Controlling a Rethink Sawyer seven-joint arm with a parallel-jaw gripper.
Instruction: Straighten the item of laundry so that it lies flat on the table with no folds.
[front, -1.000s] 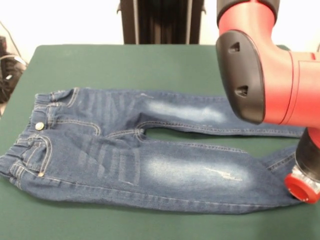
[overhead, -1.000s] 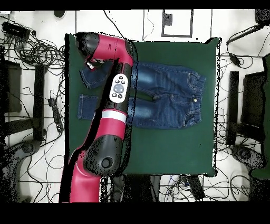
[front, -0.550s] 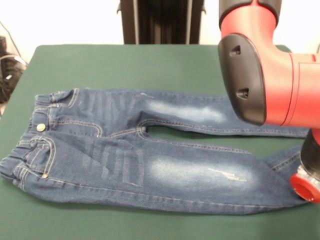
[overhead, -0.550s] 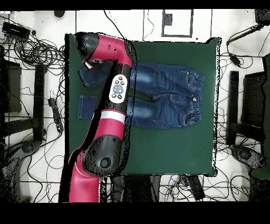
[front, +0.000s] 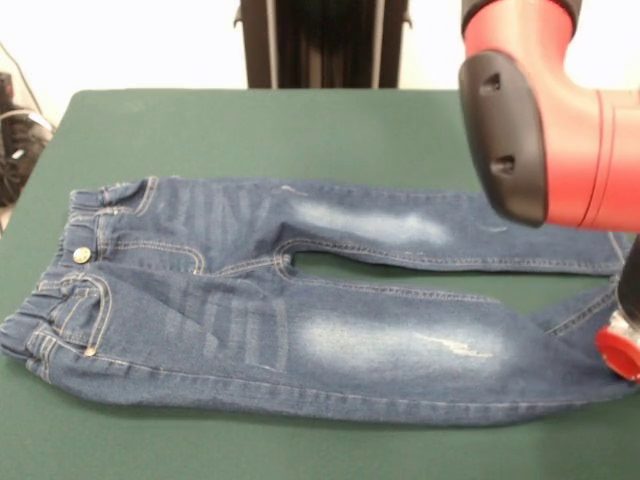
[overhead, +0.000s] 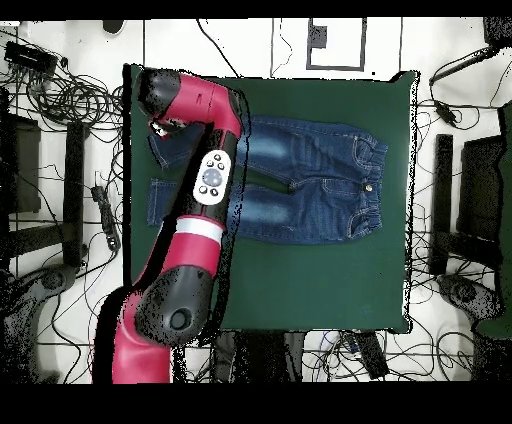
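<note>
Green cloth covers the table (front: 250, 125), and we find the jeans (front: 300, 300) lying across its middle, waistband at the front view's left. Nearest us, the near leg ends under the gripper (front: 622, 352) at the right edge (only a red collar shows; we cannot tell how its jaws stand). Beyond, the far leg lies flat. We judge a low, steady outward draw best.

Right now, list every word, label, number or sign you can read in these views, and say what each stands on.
None can be read.
Jeans: no legible tag or brand; the metal waist button is too small to read.
Arm's button pad: buttons show, any markings too small.
Green table: bears no text.
</note>
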